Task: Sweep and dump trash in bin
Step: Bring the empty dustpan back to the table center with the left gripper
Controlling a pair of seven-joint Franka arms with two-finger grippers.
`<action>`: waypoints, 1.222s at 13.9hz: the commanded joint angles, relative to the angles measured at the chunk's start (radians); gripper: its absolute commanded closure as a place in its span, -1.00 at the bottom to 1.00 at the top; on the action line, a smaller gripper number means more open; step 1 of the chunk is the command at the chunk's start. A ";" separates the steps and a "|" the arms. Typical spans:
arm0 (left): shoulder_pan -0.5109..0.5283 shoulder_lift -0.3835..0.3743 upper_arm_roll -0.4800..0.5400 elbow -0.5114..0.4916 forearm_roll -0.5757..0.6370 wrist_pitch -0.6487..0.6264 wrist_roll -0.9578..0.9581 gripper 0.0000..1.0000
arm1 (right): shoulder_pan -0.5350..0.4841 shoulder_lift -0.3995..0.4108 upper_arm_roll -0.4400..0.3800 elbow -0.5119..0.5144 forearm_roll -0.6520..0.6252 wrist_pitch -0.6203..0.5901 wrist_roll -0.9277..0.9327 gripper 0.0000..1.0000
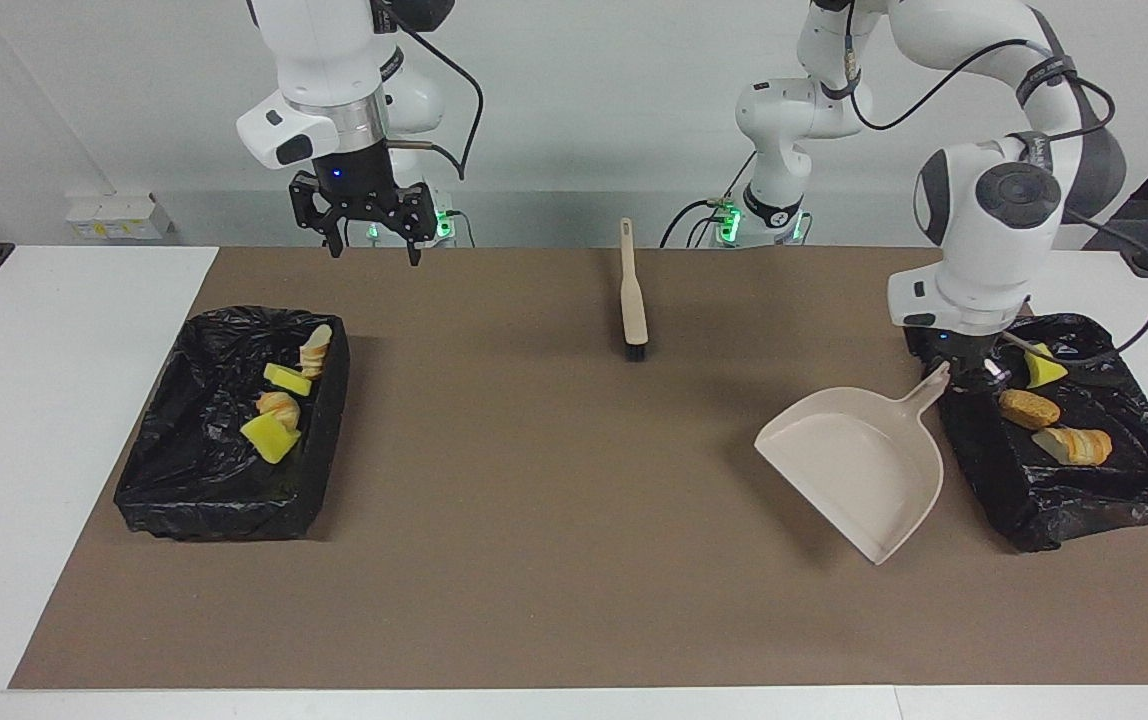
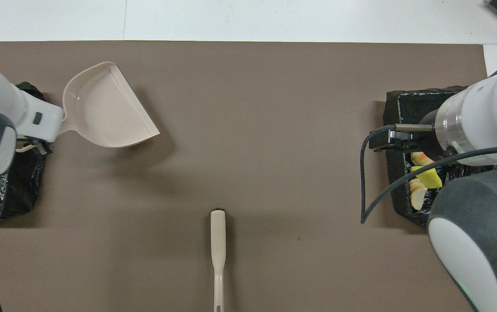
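My left gripper (image 1: pixel 972 374) is shut on the handle of the beige dustpan (image 1: pixel 854 470), which hangs empty and tilted low over the mat beside the black bin (image 1: pixel 984 470) at the left arm's end. That bin holds trash: a yellow sponge chunk (image 1: pixel 1044 366), a nugget (image 1: pixel 1029 408) and a bread piece (image 1: pixel 1074 446). My right gripper (image 1: pixel 375 250) is open and empty, raised high by the other black bin. The other black bin (image 1: pixel 214 505) holds sponge chunks (image 1: pixel 271 438) and bread pieces (image 1: pixel 280 405). From overhead the dustpan (image 2: pixel 108 112) shows; both grippers are partly hidden under their wrists.
A beige brush (image 1: pixel 634 300) lies on the brown mat (image 1: pixel 574 560) midway between the arms, close to the robots, handle toward them; it is the brush (image 2: pixel 218 242) in the overhead view. White table borders the mat.
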 commanded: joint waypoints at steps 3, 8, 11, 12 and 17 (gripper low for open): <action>-0.182 0.014 0.020 -0.078 -0.134 0.032 -0.540 1.00 | -0.020 0.024 -0.006 0.060 -0.014 -0.035 -0.084 -1.00; -0.366 0.083 0.020 -0.078 -0.284 0.217 -1.044 1.00 | -0.021 0.025 -0.007 0.063 -0.005 -0.053 -0.085 -1.00; -0.443 0.096 0.020 -0.075 -0.295 0.272 -1.278 1.00 | -0.026 0.021 -0.015 0.066 0.001 -0.085 -0.087 -1.00; -0.464 0.096 0.020 -0.077 -0.295 0.294 -1.348 1.00 | -0.017 0.022 -0.044 0.072 0.013 -0.099 -0.085 -1.00; -0.486 0.091 0.019 -0.095 -0.295 0.308 -1.403 1.00 | 0.015 0.019 -0.124 0.077 0.047 -0.090 -0.084 -1.00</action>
